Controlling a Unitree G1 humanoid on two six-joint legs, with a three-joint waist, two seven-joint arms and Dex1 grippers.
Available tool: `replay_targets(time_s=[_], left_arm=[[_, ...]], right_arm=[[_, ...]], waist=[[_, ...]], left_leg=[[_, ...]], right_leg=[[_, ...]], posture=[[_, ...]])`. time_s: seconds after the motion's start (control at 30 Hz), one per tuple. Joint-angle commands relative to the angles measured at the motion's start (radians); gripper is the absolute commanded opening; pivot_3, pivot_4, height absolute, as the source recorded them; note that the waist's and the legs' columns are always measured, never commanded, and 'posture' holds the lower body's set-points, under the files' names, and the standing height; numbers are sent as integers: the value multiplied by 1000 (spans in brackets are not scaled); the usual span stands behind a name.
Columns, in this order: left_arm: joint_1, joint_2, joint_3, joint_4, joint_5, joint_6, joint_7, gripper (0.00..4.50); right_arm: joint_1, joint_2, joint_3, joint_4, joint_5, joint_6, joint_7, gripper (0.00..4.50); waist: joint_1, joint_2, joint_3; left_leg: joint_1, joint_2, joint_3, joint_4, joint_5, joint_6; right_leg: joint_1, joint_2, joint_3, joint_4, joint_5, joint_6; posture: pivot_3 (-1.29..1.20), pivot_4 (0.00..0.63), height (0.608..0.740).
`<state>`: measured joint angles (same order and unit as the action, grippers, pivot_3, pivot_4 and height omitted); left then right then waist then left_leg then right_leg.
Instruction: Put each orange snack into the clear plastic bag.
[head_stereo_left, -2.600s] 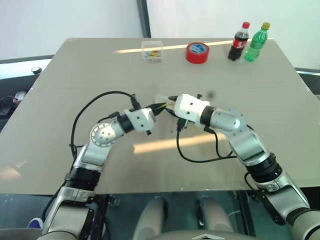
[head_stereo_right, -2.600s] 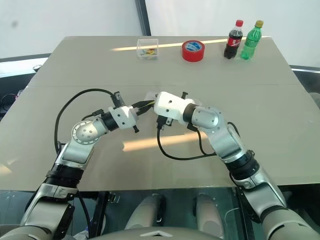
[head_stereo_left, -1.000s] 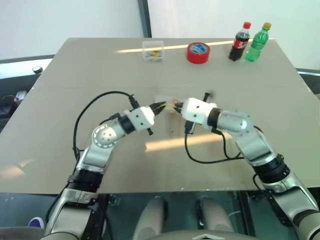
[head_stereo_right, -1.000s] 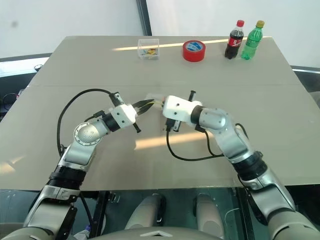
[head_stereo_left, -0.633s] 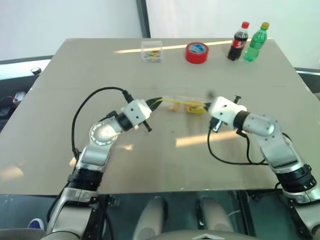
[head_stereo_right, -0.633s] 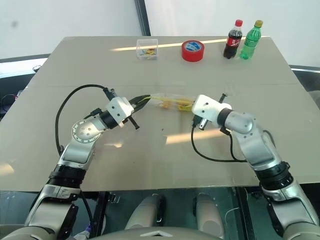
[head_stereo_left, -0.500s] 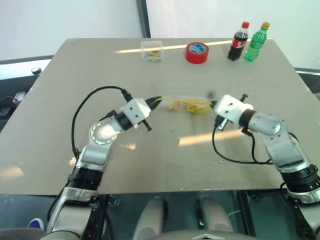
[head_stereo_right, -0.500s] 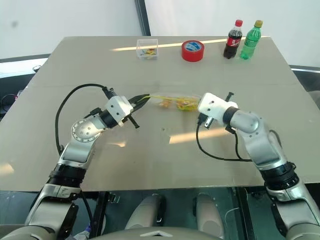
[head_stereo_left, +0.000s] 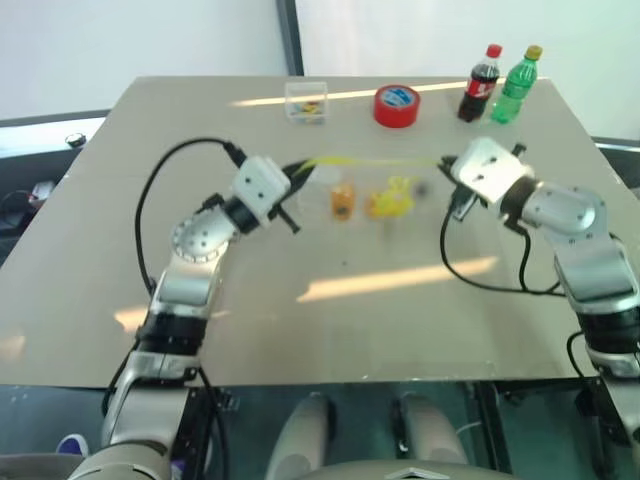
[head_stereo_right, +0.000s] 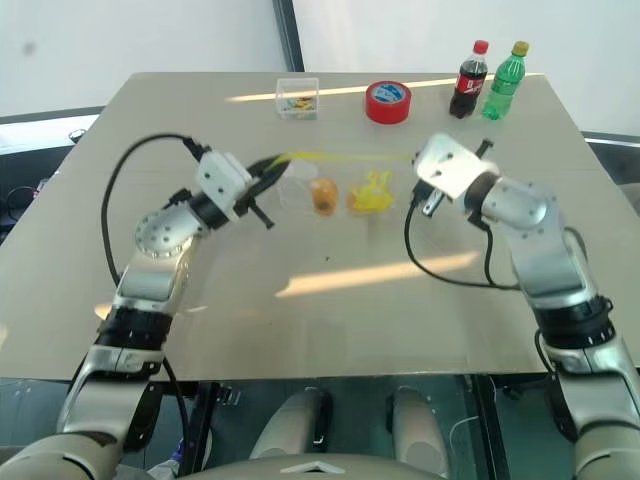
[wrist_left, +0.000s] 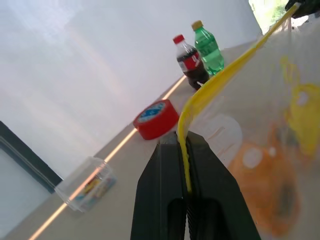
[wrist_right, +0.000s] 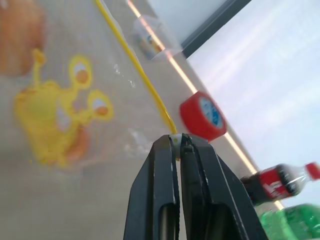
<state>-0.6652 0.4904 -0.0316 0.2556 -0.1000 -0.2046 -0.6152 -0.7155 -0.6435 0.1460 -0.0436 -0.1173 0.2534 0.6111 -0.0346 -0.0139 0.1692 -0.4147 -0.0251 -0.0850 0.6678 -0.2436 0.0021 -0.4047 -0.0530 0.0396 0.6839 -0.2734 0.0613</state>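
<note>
Both ends pinched tight: left gripper (head_stereo_left: 297, 168) and right gripper (head_stereo_left: 447, 166) are clamped on the clear plastic bag's (head_stereo_left: 372, 195) yellow strip, holding it up over the desk (head_stereo_left: 330, 310). An orange snack (head_stereo_left: 343, 203) hangs inside. I'd keep that strip taut and level.

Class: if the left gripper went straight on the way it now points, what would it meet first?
The clear bag itself: the left gripper is shut on its yellow seal strip, which stretches straight ahead. Past it, probably the right gripper, though depth is unclear.

Beige table (head_stereo_left: 330, 320), small clear box (head_stereo_left: 305, 101), red tape roll (head_stereo_left: 396, 105), cola bottle (head_stereo_left: 479, 83), green bottle (head_stereo_left: 514, 84) along far edge
</note>
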Motion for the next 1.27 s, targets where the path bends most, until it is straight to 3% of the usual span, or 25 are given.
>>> replay_targets(time_s=[0.03,0.2,0.33,0.5,0.53,0.57,0.7,0.83,1.07,1.27], left_arm=[[-66,2,45,84,11,-25,41,0],[-66,19,25,77,-15,-34,-48,0],[68,54,-19,-40,-25,-25,-155,0],[243,76,-73,-159,-11,4,-220,0],[267,78,-74,-188,-23,31,-226,305],[295,88,-71,-230,-44,56,-243,744],[360,133,-29,-338,-122,170,-286,2548],[441,234,94,-403,-288,389,-346,4471],[560,366,288,-465,-491,621,-429,4491],[594,419,341,-466,-533,677,-478,4491]], right_arm=[[-70,-23,-50,110,-46,-73,-68,93],[-22,-64,-74,51,-18,-125,-24,93],[167,-81,-98,-166,75,-3,55,93],[380,-71,-37,-321,110,73,112,93],[403,-68,-34,-332,107,78,113,24],[429,-67,-42,-348,117,91,116,726],[505,-76,-111,-399,165,135,122,2572],[642,-89,-288,-455,278,175,148,4495],[832,-105,-566,-542,476,227,213,4500],[916,-138,-647,-574,532,236,241,4500]], waist=[[-1,0,0],[-5,0,0],[-5,0,0],[-5,0,0],[-4,0,0],[-3,0,0],[-1,0,0],[0,0,0],[1,0,0],[4,1,1]], left_leg=[[-1,0,0,0,0,0],[-1,0,1,-3,2,-4],[-2,1,1,-5,2,-4],[-1,3,2,-4,0,1],[0,3,2,-3,-1,1],[0,3,1,-3,-1,1],[1,3,0,-1,-1,1],[1,4,0,0,-1,1],[3,5,-1,-1,-1,1],[14,6,0,-3,-2,3]], right_leg=[[-1,0,0,-1,0,0],[-1,0,1,-4,0,0],[-2,-1,2,-6,0,0],[-2,-1,3,-3,0,0],[-1,-1,3,-3,0,0],[-1,-1,2,-2,0,0],[1,0,1,1,0,0],[1,0,1,0,0,0],[5,0,-1,-2,0,0],[17,-1,0,-6,-1,0]], posture=[[0,150,740],[0,150,740],[0,150,740],[0,150,740],[0,150,740],[0,150,740],[0,150,740],[0,150,740],[0,150,740],[0,150,740]])
